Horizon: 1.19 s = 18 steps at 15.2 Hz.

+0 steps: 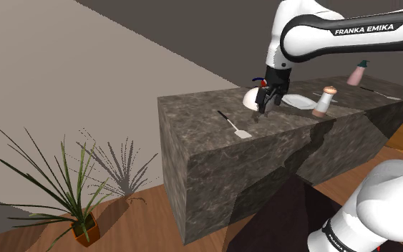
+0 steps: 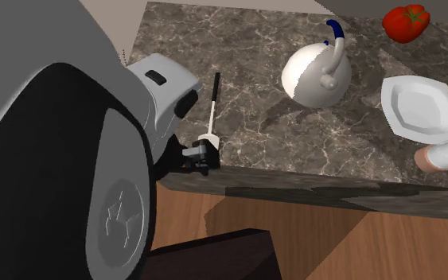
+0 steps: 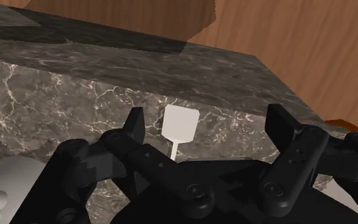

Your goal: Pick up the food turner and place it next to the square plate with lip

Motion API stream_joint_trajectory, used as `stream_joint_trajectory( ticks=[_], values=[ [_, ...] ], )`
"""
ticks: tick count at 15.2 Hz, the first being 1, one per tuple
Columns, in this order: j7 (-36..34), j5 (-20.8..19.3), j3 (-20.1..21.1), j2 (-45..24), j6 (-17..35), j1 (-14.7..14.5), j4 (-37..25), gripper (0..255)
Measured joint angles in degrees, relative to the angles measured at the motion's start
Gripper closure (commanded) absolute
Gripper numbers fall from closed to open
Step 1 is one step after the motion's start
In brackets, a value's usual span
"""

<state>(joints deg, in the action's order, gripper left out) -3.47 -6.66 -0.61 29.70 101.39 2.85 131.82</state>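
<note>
You're seeing the turner [image 1: 232, 123] lying flat on the marble surface [image 1: 192, 107], blade near the edge. In the shoulder view, your claw [image 1: 268, 102] is hovering released at its two o'clock, gripping nothing. The square plate [image 1: 300, 102] is sitting at the claw's three o'clock.

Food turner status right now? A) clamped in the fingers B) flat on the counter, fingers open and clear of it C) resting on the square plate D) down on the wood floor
B: the food turner lies flat on the marble counter, and the fingers stand apart without touching it.
</note>
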Motion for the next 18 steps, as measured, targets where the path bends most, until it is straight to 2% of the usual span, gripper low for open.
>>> stream_joint_trajectory(
  ticks=[10,18],
  values=[
    [-1.7,2.0,-3.0,-19.0,15.5,1.8,-5.6,0],
    [-1.2,5.8,-4.9,-35.5,23.2,3.3,-16.1,0]
  ],
)
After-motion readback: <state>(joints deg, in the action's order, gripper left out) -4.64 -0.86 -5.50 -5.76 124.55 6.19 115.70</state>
